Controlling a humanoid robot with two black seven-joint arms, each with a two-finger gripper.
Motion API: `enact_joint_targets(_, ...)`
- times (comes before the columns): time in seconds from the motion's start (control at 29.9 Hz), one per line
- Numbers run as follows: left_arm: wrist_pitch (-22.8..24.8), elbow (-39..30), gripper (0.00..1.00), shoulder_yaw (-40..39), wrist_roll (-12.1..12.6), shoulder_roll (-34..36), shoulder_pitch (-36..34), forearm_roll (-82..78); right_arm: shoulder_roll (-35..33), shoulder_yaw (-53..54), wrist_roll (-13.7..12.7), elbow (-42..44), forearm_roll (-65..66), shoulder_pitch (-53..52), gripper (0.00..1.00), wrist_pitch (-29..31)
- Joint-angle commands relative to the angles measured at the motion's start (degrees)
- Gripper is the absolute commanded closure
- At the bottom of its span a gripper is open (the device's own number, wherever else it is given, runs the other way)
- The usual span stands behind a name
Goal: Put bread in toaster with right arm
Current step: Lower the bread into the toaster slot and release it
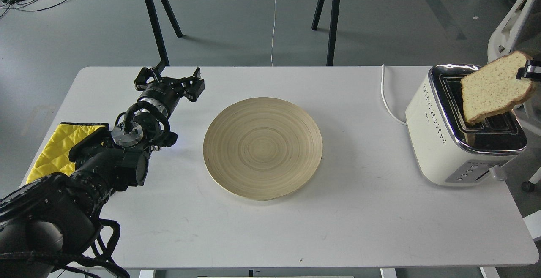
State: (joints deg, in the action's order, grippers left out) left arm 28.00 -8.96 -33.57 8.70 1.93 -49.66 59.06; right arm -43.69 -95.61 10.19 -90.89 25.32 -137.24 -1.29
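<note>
The bread point(492, 88) is a tan slice with a brown crust, tilted over the toaster's slots, its lower corner touching or dipping into a slot. My right gripper point(526, 71) shows only as a black tip at the right edge, shut on the slice's upper right crust. The toaster point(458, 134) is cream-white with a chrome top and stands at the table's right end. My left gripper point(169, 83) is open and empty above the table's left part, far from the bread.
A round wooden plate point(262, 148) lies mid-table. A yellow quilted cloth point(57, 149) lies at the left edge under my left arm. The toaster's white cord point(385, 96) runs off the back edge. A white chair point(509, 20) stands behind the toaster.
</note>
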Motion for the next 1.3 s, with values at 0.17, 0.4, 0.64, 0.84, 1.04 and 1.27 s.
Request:
enact_joint_targets(0.17,0.0,0.0,0.00,0.0,0.0,0.0,0.0,0.0,0.2,3.3,0.0,2.0,0.5,2.9,0.91,0.7)
enact_joint_targets(0.4,0.0,0.0,0.00,0.0,0.0,0.0,0.0,0.0,0.3,3.7,0.0,1.6,1.0,3.0,0.91,1.2)
enact_joint_targets(0.64,0.0,0.0,0.00,0.0,0.0,0.0,0.0,0.0,0.3,3.7,0.1,0.6,2.4,3.0,0.91,2.8)
enact_joint_targets(0.84,0.0,0.0,0.00,0.0,0.0,0.0,0.0,0.0,0.3,3.6,0.0,0.4,2.5,3.1,0.88,3.3)
enact_joint_targets(1.04,0.0,0.0,0.00,0.0,0.0,0.0,0.0,0.0,0.3,3.9,0.0,0.4,2.3,3.8,0.76,2.9)
enact_joint_targets(1.27,0.0,0.0,0.00,0.0,0.0,0.0,0.0,0.0,0.2,6.3,0.0,0.6,1.7,5.5,0.41,2.0)
